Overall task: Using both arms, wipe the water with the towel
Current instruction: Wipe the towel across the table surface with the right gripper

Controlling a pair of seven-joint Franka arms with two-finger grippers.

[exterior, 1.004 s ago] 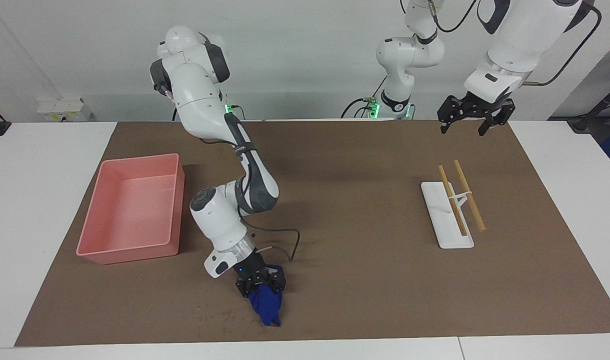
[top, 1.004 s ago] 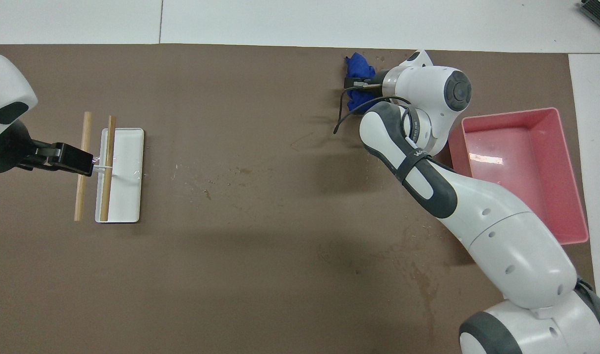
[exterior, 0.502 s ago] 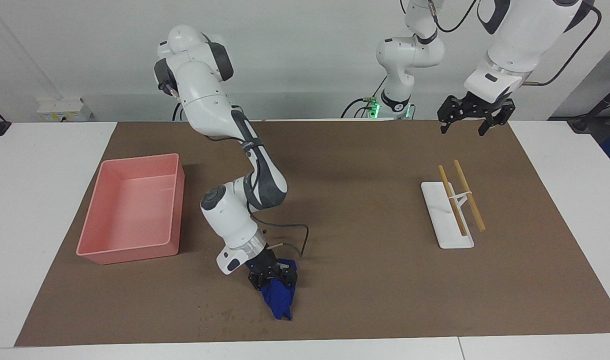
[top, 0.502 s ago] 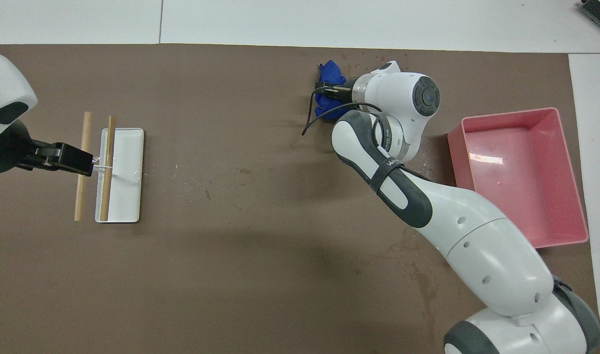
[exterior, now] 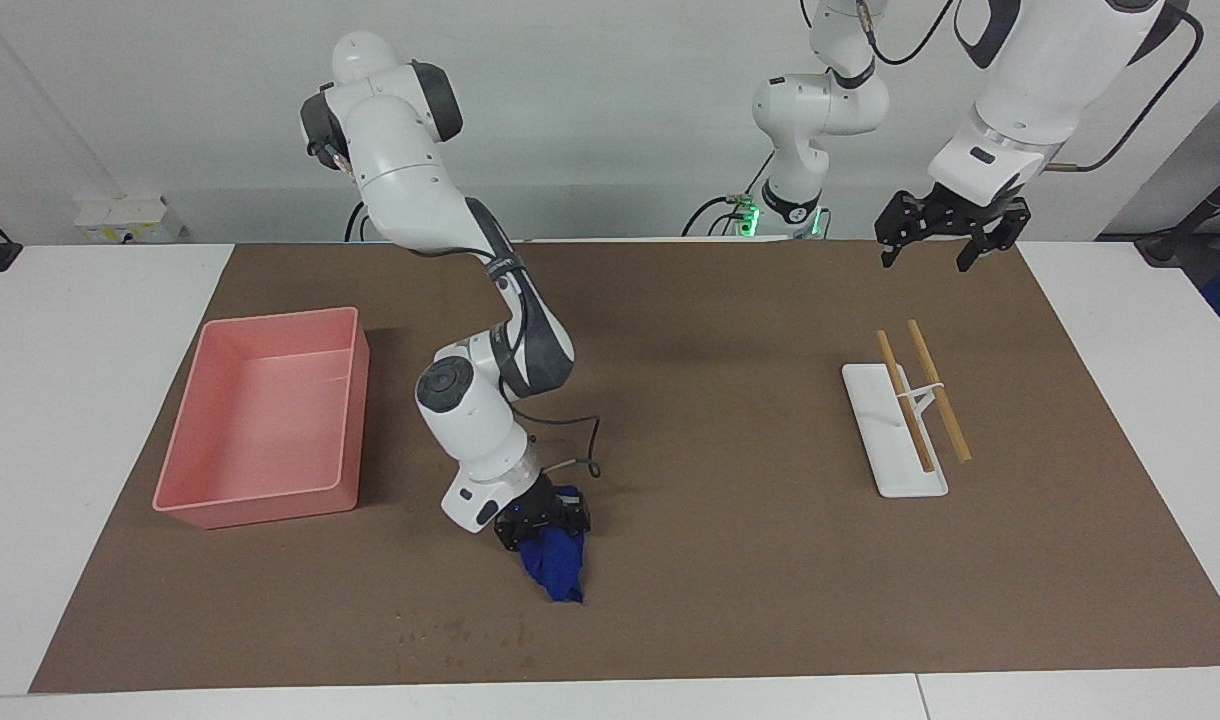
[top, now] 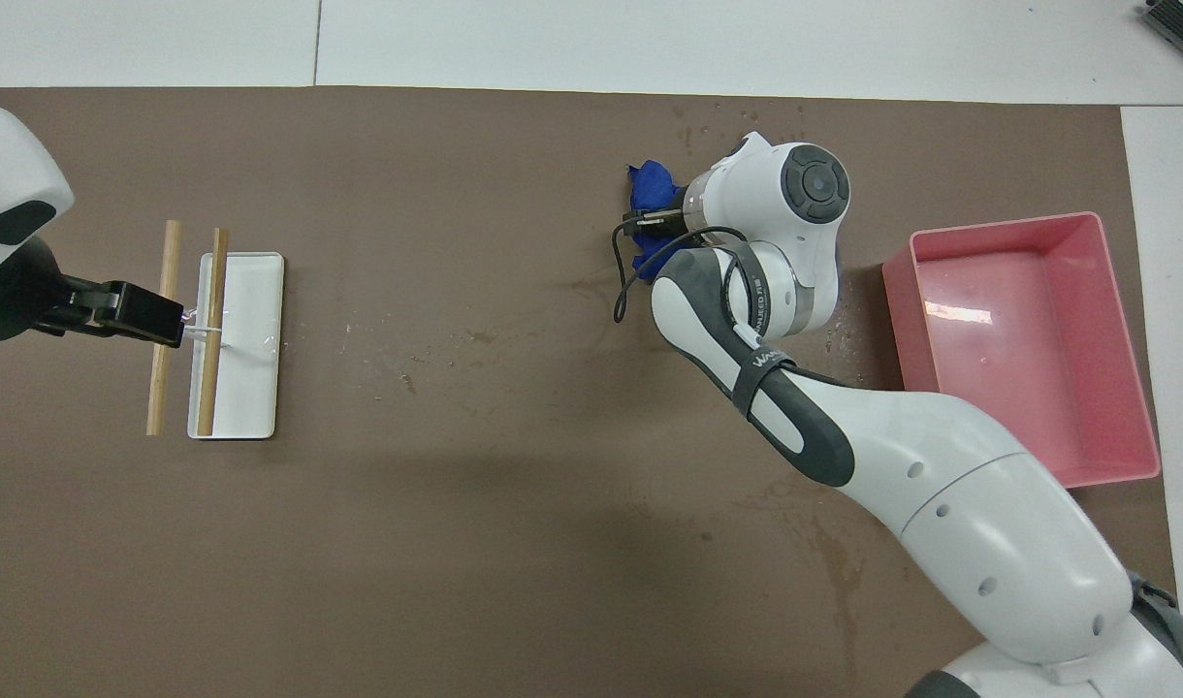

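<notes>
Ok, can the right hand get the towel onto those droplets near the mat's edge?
Probably yes: the right hand, shut on the blue towel, is just beside the water, with only bare mat between. The left hand waits raised at its own end of the table.

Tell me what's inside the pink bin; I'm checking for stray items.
The pink bin shows only its bare floor with a light glare; nothing lies in it, and no part is covered.

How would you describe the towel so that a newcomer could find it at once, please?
Start at the pink bin at the right arm's end of the brown mat. Farther from the robots and toward the mat's middle, the right gripper is shut on the towel. It is the only blue, crumpled cloth there.
</notes>
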